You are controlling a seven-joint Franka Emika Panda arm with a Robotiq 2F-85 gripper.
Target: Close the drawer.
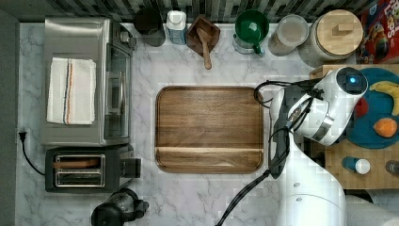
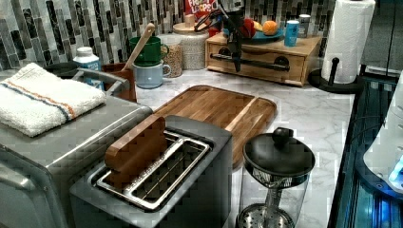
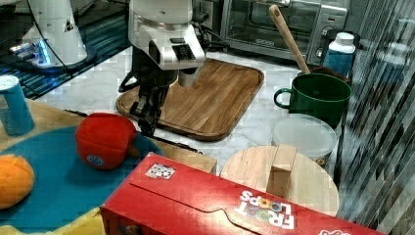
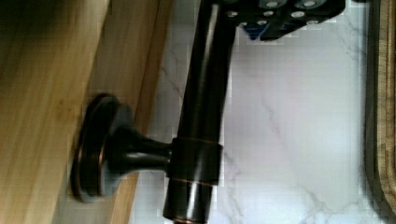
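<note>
Gripper (image 2: pixel 236 64) at drawer (image 2: pixel 256 61) handle (image 4: pixel 198 116) — fingers closed | drawer front flush with cabinet — marble surface (image 1: pixel 146 188) below.

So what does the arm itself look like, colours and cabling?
The arm is glossy white with rounded shells and grey bands at its joints. A blue light glows on a round black cap. Black cables loop along its side. The pincer is black, hanging under a white-and-black wrist block with a small dark panel.
</note>
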